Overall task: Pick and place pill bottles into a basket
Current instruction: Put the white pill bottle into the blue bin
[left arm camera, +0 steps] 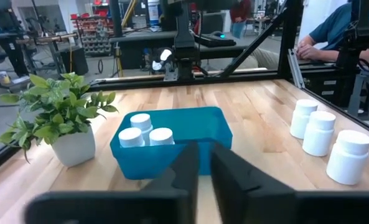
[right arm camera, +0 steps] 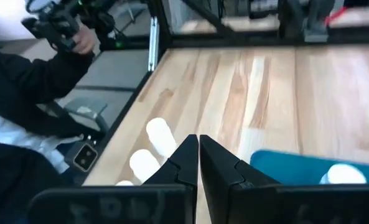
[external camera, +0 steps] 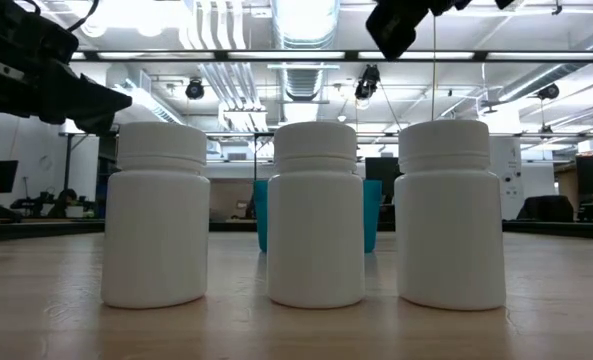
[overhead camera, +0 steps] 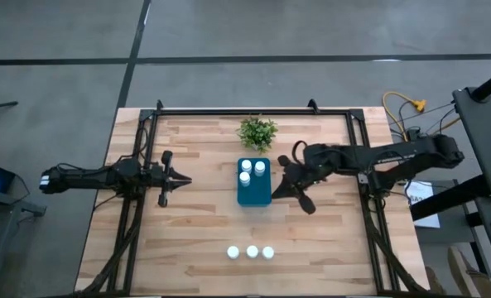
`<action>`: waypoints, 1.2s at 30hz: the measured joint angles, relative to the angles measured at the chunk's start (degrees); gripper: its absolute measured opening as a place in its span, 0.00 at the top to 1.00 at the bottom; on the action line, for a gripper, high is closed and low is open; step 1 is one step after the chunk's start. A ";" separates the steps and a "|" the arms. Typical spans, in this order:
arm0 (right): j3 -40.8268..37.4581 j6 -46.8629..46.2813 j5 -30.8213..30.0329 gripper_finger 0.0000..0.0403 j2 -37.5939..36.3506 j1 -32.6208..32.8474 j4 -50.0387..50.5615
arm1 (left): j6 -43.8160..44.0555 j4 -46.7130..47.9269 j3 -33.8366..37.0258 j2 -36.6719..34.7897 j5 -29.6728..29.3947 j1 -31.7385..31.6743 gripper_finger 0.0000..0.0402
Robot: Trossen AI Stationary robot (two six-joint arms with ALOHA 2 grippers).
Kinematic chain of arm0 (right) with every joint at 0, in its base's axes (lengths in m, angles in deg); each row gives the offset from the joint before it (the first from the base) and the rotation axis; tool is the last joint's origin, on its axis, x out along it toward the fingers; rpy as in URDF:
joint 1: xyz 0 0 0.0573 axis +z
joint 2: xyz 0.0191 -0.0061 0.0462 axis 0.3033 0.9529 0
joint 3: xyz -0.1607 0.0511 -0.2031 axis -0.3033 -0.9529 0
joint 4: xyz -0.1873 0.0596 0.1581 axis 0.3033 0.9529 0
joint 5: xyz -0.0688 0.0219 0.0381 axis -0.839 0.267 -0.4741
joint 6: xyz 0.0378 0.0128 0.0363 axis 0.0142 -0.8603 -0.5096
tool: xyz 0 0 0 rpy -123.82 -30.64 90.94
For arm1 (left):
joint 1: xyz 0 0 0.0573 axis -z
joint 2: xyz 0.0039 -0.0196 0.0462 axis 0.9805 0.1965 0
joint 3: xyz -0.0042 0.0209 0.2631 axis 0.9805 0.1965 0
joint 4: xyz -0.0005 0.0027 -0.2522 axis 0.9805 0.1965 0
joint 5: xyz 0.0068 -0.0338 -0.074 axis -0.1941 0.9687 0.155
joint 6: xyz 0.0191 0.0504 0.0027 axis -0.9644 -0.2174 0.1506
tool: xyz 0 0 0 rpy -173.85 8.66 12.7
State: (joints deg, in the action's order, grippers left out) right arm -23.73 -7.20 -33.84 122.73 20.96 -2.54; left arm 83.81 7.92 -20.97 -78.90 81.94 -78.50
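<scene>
High view: three pill bottles (overhead camera: 252, 170) inside basket (overhead camera: 254, 194), three standing in a row (overhead camera: 251, 252) on bench (overhead camera: 195, 223); left fingers (overhead camera: 184, 180) and right fingers (overhead camera: 279, 188) pressed together, empty

A small leafy plant (overhead camera: 257, 131) in a white pot sits top centre of the wooden table (overhead camera: 195, 223) — yellow cable (overhead camera: 404, 106) upper right.

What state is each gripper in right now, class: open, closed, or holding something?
Left gripper: closed, holding nothing, short of the teal-blue rectangular basket.
Right gripper: closed, holding nothing.
</scene>
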 joint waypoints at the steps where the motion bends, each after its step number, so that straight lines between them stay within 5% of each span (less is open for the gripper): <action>1: 0.75 -0.32 0.00 0.98 0.78 0.19 1.08 | -0.08 0.01 0.00 0.08 0.02 0.00 0.98; 10: 12.13 -0.22 -0.28 0.98 9.52 5.35 15.02 | -0.08 0.13 -0.07 0.41 0.09 -0.04 0.97; 19: 21.21 -2.48 -7.29 0.91 15.59 12.49 22.36 | -0.06 0.17 -0.07 0.37 0.11 -0.04 0.97; 36: 26.09 -14.05 -14.64 0.46 23.29 16.17 29.49 | 0.09 0.74 -0.17 0.35 0.15 -0.04 0.97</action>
State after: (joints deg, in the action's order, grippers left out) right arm 2.36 -21.25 -48.48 146.02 37.13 26.96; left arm 83.90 8.66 -21.14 -78.55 82.09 -78.55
